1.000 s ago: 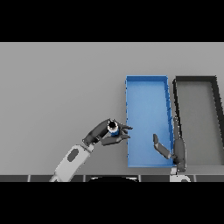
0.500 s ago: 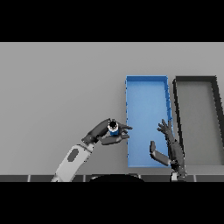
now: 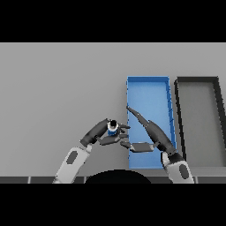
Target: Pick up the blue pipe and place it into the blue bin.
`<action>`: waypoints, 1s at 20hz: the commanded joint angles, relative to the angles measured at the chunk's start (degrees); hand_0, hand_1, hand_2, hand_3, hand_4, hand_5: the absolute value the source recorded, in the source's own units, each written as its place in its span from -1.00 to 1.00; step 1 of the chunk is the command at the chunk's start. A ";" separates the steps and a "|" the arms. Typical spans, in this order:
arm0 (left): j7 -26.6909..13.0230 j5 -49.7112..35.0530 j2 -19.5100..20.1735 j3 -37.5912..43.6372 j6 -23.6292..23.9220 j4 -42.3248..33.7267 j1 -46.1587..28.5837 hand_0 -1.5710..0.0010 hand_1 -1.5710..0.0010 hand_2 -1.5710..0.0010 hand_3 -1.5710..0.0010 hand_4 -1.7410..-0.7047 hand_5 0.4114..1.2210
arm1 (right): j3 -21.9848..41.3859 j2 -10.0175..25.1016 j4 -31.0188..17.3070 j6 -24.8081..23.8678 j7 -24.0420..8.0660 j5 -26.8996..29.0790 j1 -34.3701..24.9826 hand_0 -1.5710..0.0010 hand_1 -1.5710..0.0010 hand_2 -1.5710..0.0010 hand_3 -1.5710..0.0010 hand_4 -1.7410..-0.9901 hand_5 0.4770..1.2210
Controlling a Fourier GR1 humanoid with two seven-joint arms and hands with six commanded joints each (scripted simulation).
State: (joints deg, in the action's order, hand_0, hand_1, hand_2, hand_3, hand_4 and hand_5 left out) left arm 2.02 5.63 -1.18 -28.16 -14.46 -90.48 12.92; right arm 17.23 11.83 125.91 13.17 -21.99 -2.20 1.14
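The blue pipe [image 3: 112, 128] is a short tube with its dark ring-shaped end facing up, just left of the blue bin [image 3: 148, 95]. My left hand [image 3: 102, 133] comes in from the lower left, with its fingers and thumb curled round the pipe. My right hand [image 3: 157, 137] is open over the near half of the blue bin. Its straight fingers [image 3: 138, 117] point up and to the left. Its thumb [image 3: 137, 146] reaches left toward my left hand's fingertips.
A black bin [image 3: 198, 119] stands right of the blue bin, its long side close beside it. The grey table [image 3: 62, 88] spreads wide to the left and behind.
My right hand has swung left from the blue bin's right side across its near half, toward the pipe. My left hand and the pipe have barely moved.
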 commanded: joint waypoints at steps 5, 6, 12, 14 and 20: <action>1.03 -0.70 -0.26 1.80 -2.07 0.32 0.31 -1.00 -1.00 -1.00 -1.00 -0.47 1.00 | 3.82 -2.16 -3.32 2.54 -6.37 2.43 -9.88 1.00 1.00 0.94 1.00 0.26 -0.79; 0.49 -0.94 -0.77 1.57 -2.56 -0.05 -0.07 -1.00 -1.00 -1.00 -1.00 -0.47 1.00 | 4.41 -2.58 -3.70 2.60 -7.36 2.64 -10.97 1.00 1.00 0.94 1.00 0.30 -0.79; -0.89 -0.03 -1.69 2.52 -4.12 0.12 -1.04 -1.00 -1.00 -1.00 -1.00 -0.48 1.00 | 4.27 -2.88 -6.75 4.01 -10.37 4.49 -21.36 0.97 0.96 0.89 1.00 0.48 -0.88; -0.53 0.71 -1.98 3.10 -4.33 0.43 -1.09 -1.00 -1.00 -1.00 -1.00 -0.47 1.00 | 4.56 -3.15 -8.18 4.78 -11.09 4.66 -23.14 0.96 0.93 0.86 0.99 0.46 -0.92; -2.58 1.75 -2.24 3.16 -4.51 0.02 -1.44 -1.00 -1.00 -1.00 -1.00 -0.77 1.00 | 5.94 -5.34 -11.86 5.86 -11.58 4.63 -26.33 -0.12 -0.12 -0.16 0.03 -0.27 -0.89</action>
State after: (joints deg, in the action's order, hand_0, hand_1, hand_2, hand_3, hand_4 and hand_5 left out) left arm -0.39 7.18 -3.43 -25.02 -19.09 -90.46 11.46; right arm 23.16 6.48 114.05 19.03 -33.61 2.41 -25.17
